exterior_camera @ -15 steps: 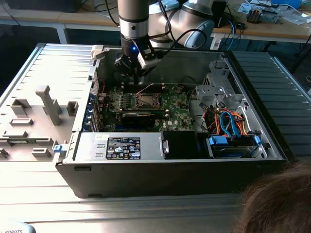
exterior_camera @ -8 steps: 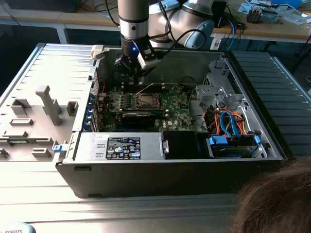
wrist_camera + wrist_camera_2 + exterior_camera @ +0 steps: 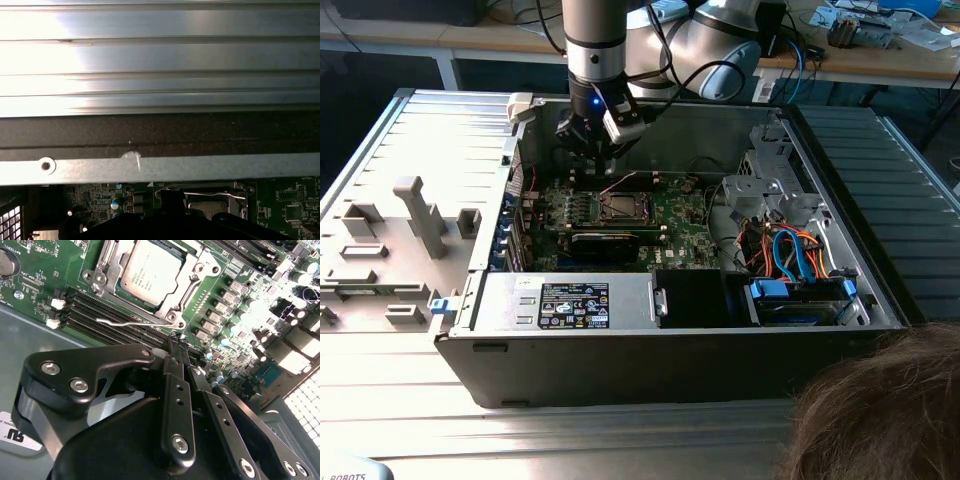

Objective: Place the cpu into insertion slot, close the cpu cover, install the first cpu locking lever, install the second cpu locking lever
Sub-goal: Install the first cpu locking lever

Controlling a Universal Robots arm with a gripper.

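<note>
Hanging gripper (image 3: pixel 177 342): the black fingers are seen pressed together at the tips in the second wrist view. It is held just above the green board (image 3: pixel 40 280), near the edge of the socket.
Wire lever (image 3: pixel 125 321): a thin silver wire sticks up and out from the corner of the socket, just past the fingertips. It is not hooked down.
Long black slots (image 3: pixel 100 310): these are set side by side under the wire.
Cpu cover (image 3: pixel 107 262): the grey metal frame is laid flat around the chip.
Cpu (image 3: pixel 155 272): the silver square is seated in the insertion slot (image 3: pixel 172 249) and is seen through the cover's window.
Computer case (image 3: pixel 670 340): in the exterior view it is laid open on its side, with the board inside.
Arm (image 3: pixel 595 40): it is pointed straight down into the case.
</note>
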